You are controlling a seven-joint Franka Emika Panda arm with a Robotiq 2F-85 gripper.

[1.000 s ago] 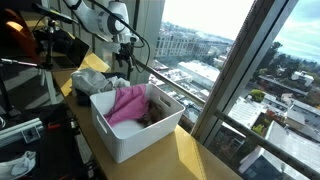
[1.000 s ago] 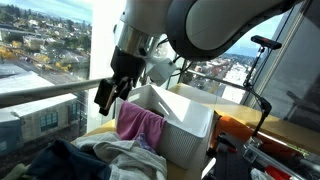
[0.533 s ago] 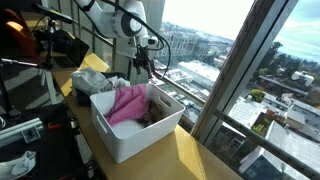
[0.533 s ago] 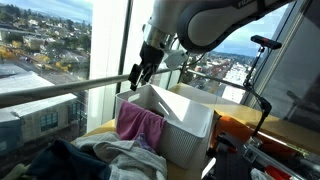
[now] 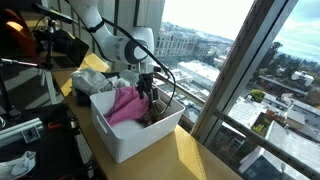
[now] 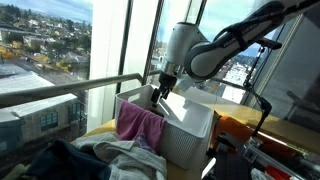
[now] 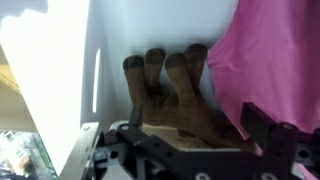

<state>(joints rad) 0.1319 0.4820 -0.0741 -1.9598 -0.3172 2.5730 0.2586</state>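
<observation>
Wrist view: claw (image 7: 185,140) spread wide, pointing down into bin (image 7: 110,40) above brown plush (image 7: 170,90).

We note tall windows (image 5: 205,25) with a dark slanted frame (image 5: 235,75). City buildings (image 5: 185,42) lie far below in bright daylight. Sun falls across the wooden counter (image 5: 192,156). A rail (image 6: 60,92) crosses the glass.

Bin (image 5: 128,138): textured white plastic, shows a faint sheen on the walls.
Draped over the bin's rim: pink cloth (image 5: 124,103), soft, matt, creased.
Inside the bin, against its wall: brown plush piece (image 7: 175,95), fuzzy suede-like nap, darker at the rounded ends.
Above the bin: gripper (image 5: 148,92), matt black, looks like plastic and metal; arm (image 5: 125,45), glossy white shell.
Behind the bin: pale cloth (image 5: 112,82), crumpled, matt.
</observation>
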